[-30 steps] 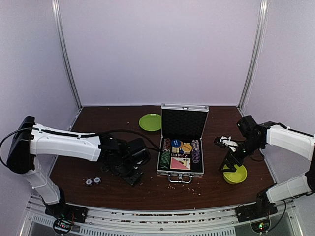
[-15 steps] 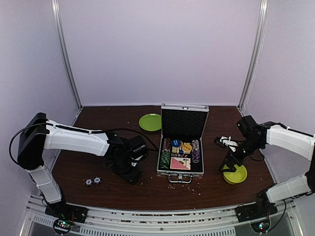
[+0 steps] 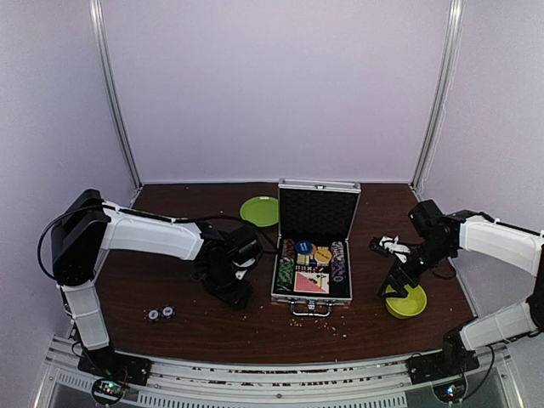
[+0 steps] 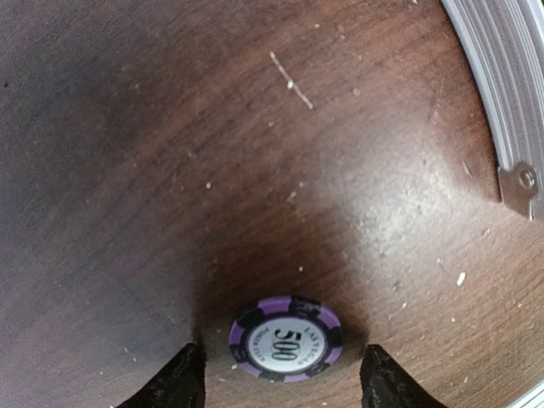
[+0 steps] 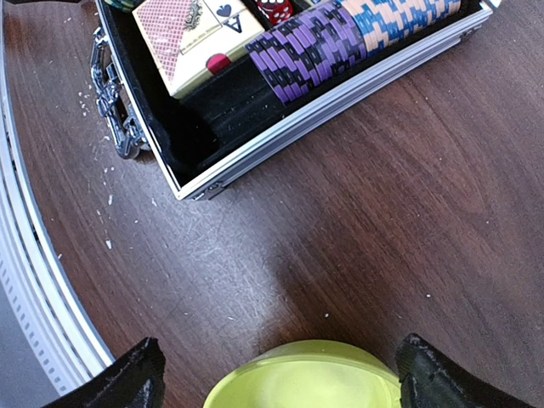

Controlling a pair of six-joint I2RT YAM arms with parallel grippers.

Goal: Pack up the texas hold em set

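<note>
The silver case stands open mid-table, its lid up, holding rows of striped chips, card decks and blue and orange button discs. The right wrist view shows its near corner with purple chips and a card deck. My left gripper is just left of the case, low over the table. It is open, with a purple 500 chip lying flat between its fingers, untouched. My right gripper is open and empty, straddling the yellow-green bowl.
Two loose chips lie on the table at the front left. A flat green plate lies behind the case on its left. The yellow-green bowl sits right of the case. The case's ribbed silver side is close to my left gripper.
My left arm has swung right and slightly away from me, bringing its gripper closer to the case. The right arm has not moved.
</note>
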